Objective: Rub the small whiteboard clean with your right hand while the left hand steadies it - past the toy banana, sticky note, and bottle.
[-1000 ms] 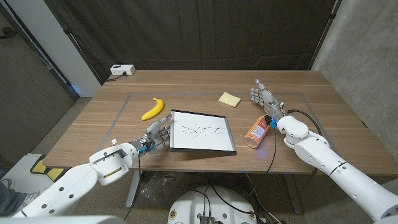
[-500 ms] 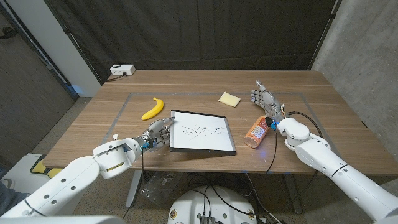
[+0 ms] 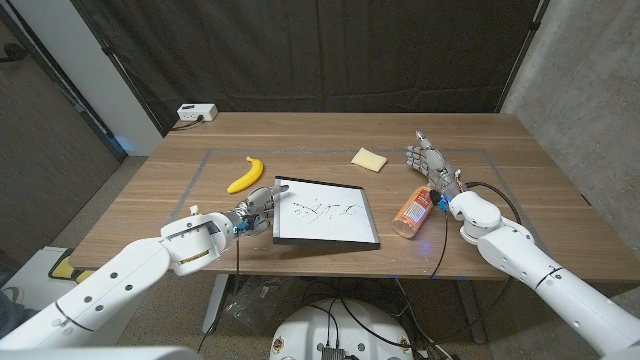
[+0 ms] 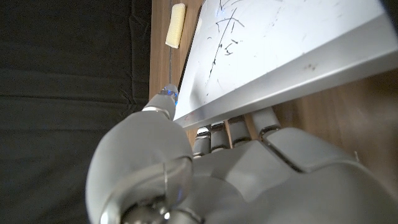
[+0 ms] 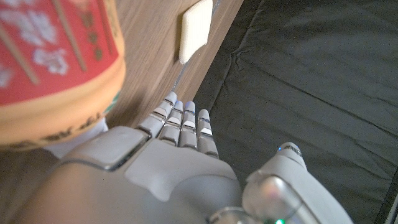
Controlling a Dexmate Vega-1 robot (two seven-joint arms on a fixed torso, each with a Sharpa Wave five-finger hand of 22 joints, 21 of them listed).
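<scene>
One board: the small whiteboard (image 3: 325, 211) lies tilted on the tabletop (image 3: 520, 210), left side raised, near the front edge, just left of centre, dark scribbles across its upper half and not yet wiped.
Left hand: the left hand (image 3: 254, 209) is at the board's left edge; in the left wrist view its fingers (image 4: 233, 127) are tucked under the metal frame, touching the rim and gripping it, so steadying contact looks just made.
Right hand: the right hand (image 3: 424, 158) hovers well right of the board, beyond the bottle, fingers straight, close together and empty.
Bottle: the orange bottle (image 3: 413, 209) lies on its side between the board and the right arm, right by the wrist.
Other clutter: toy banana (image 3: 245, 175) sits just behind the left hand; yellow sticky note (image 3: 369, 158) lies behind the board's far right corner.
Risk one: swinging the right hand across could knock the bottle, which would roll into the board.
Risk two: fingers under the rim could tip or slide the board once rubbing pressure lands, since they are lifting more than pinning.
Heading: long axis runs left to right across the tabletop, near edge angled slightly, right end nearer the robot.
</scene>
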